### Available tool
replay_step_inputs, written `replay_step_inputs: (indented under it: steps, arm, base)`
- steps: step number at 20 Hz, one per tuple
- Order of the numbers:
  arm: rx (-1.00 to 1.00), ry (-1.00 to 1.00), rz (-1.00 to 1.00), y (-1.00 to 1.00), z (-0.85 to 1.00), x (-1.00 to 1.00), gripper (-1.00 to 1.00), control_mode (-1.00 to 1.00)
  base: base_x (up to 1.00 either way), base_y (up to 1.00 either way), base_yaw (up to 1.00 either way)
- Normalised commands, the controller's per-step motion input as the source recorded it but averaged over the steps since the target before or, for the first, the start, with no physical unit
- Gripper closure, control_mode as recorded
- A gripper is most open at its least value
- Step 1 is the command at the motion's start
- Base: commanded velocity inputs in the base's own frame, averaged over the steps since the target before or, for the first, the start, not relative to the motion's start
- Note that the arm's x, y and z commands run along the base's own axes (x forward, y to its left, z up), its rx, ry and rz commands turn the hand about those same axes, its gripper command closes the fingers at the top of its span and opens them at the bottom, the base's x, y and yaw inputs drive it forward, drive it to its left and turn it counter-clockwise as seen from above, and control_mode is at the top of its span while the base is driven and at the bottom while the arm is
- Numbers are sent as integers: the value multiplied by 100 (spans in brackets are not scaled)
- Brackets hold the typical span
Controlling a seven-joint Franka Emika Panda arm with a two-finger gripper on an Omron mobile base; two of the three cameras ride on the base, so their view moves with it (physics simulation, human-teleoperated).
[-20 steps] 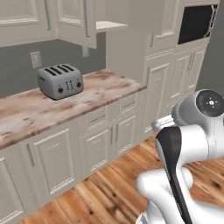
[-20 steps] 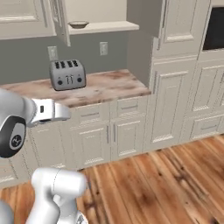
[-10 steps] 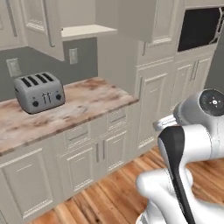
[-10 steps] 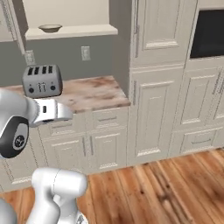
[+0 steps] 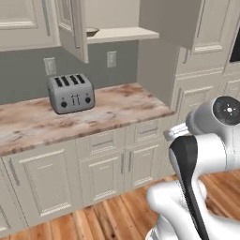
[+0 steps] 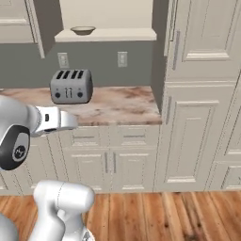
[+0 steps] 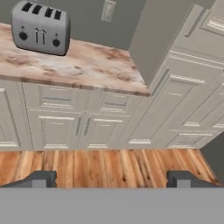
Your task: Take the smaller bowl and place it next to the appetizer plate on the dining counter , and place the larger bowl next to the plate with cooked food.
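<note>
A shallow cream bowl with a dark rim [image 6: 83, 30] sits on the open beige shelf [image 6: 108, 35] high on the wall, above the silver four-slot toaster [image 6: 71, 86] (whether it is the smaller or the larger one cannot be told). The left base view catches just its edge [image 5: 92, 32] past a cream cabinet door [image 5: 72, 26]. The toaster stands on the marbled beige and reddish worktop [image 6: 122, 103] of the cream cabinets. In the hand view the two-finger gripper [image 7: 110, 179] has its dark tips set wide apart, holding nothing, high over the wooden plank floor [image 7: 105, 164]; the toaster [image 7: 40, 27] lies far up-left there, so the bowl is well apart from the jaws.
</note>
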Motion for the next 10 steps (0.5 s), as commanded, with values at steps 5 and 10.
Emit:
replay_step_inputs:
  steps: [5, 10]
  arm:
    - [0, 0, 0, 0, 0, 0, -100, 100]
    - [0, 0, 0, 0, 0, 0, -100, 100]
  base:
    - [48, -64, 32]
    - [44, -76, 25]
